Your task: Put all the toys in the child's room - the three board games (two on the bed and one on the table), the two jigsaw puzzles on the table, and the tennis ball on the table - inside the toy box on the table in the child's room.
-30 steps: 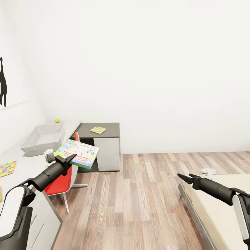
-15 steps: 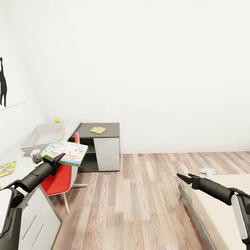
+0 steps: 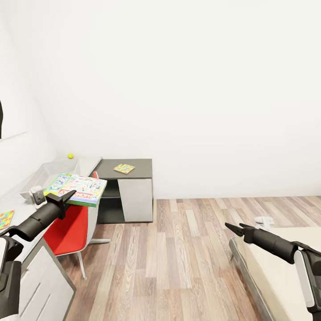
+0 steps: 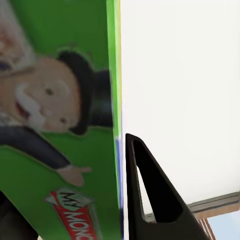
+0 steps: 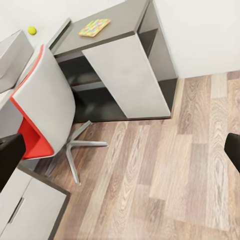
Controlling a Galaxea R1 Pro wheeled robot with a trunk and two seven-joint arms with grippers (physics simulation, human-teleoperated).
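Nearest, right hand (image 3: 232, 228) out over the floor beside the bed (image 3: 285, 267) — fingers spread, empty. Left hand (image 3: 67, 196) clamped on one edge of the board game (image 3: 76, 189) — thin, stiff, probably light, inclined to tip. Beyond, toy box (image 3: 33, 180) and tennis ball (image 3: 70, 156) on the table (image 3: 89, 161).

1. The left gripper (image 3: 67, 196) grips a white-green board game (image 3: 76, 189), held flat above the red chair (image 3: 67, 229).
2. Beyond the game, the grey toy box (image 3: 38, 178) sits on the table (image 3: 20, 205).
3. A tennis ball (image 3: 70, 156) lies behind the box; one jigsaw puzzle (image 3: 124, 168) on the dark section.
4. The right gripper (image 3: 234, 228), empty, hovers beside the bed (image 3: 285, 267).
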